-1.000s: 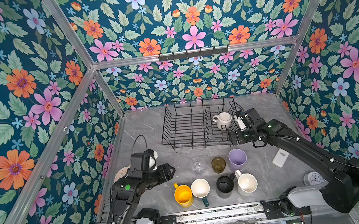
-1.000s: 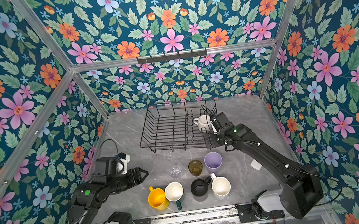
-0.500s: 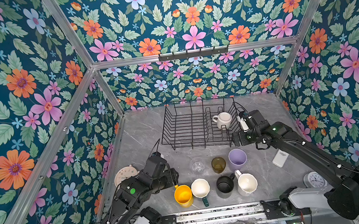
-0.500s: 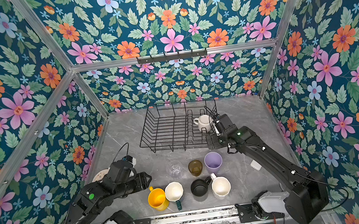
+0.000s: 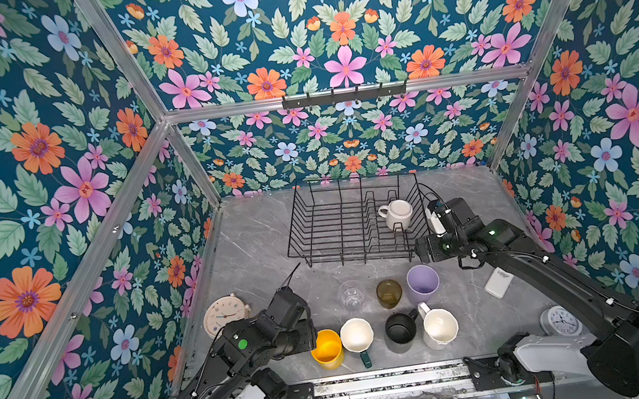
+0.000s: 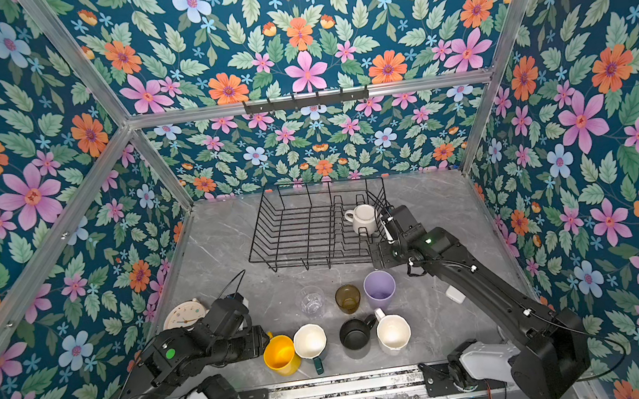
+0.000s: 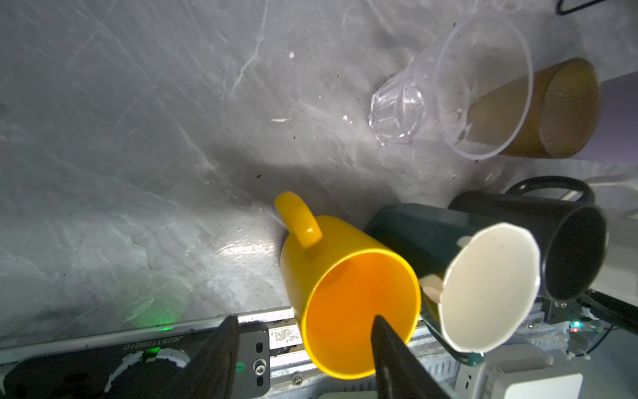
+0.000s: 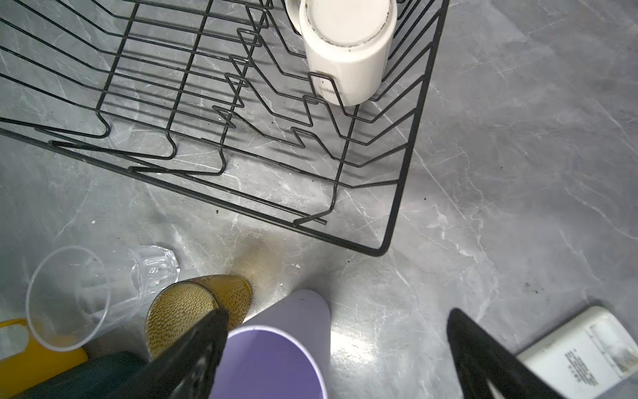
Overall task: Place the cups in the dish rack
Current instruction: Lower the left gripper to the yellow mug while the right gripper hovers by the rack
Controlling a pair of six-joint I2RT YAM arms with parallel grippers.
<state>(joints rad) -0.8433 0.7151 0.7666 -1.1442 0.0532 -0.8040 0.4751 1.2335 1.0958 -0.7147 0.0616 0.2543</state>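
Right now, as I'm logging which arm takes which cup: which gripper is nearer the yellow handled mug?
Left. The left gripper straddles the yellow mug's wall, one finger at its mouth, one outside. The right gripper hangs open by the lilac tumbler, at the black wire dish rack's corner.
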